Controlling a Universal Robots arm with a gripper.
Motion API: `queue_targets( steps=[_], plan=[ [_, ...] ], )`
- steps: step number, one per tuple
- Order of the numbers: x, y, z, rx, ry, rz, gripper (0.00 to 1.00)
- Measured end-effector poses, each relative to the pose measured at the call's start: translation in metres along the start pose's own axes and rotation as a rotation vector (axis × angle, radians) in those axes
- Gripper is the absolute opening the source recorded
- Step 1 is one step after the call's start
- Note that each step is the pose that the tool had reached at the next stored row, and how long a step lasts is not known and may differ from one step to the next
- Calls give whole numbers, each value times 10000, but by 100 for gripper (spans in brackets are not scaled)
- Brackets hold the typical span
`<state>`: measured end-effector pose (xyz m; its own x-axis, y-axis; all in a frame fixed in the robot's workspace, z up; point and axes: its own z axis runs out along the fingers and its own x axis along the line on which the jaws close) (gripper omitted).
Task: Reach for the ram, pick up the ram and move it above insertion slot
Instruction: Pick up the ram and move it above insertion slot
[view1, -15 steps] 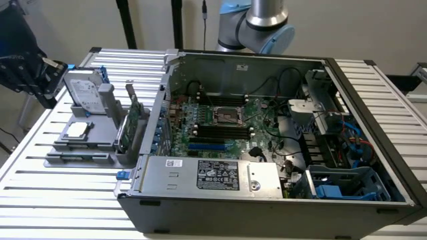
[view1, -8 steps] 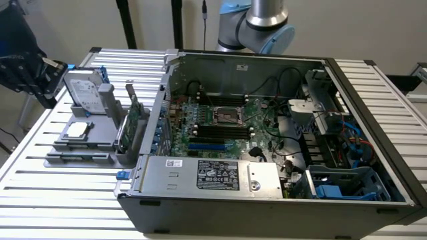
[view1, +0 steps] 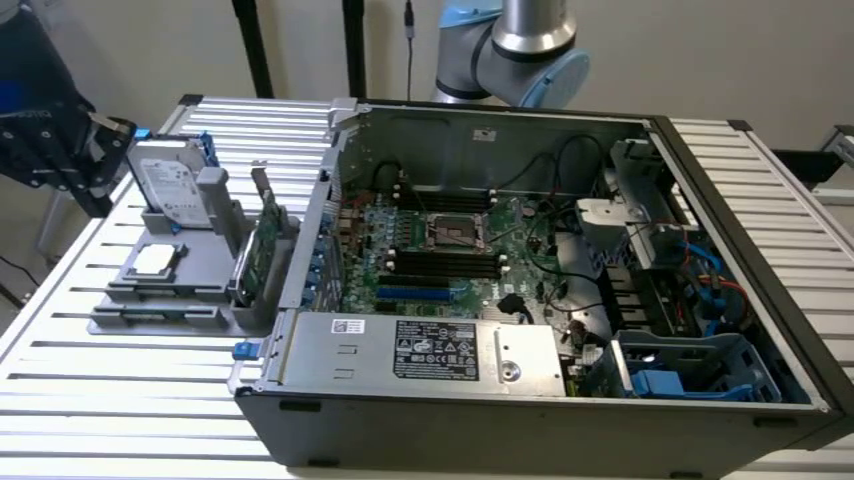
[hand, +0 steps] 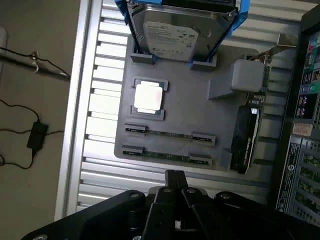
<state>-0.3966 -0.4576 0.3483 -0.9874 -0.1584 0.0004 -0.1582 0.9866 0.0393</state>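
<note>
Reaching step: the black gripper, fingers pressed together, hovers near the thin green ram stick, at nine o'clock from the open grey computer case; I judge a grasp needs the fingers spread.

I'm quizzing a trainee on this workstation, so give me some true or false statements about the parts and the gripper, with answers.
1. Two ram sticks lie in the gray holder. True.
2. The gripper is holding a ram stick. False: it is shut on nothing, and both sticks lie in the holder.
3. The hard drive sits in the holder. True.
4. The computer case is closed up. False: its side is open and the motherboard shows inside.
</note>
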Motion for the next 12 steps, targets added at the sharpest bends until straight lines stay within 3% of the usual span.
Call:
queue_targets(
  steps=[12],
  plan=[
    [0, 0, 7, 1, 86, -2189, 11]
  ],
)
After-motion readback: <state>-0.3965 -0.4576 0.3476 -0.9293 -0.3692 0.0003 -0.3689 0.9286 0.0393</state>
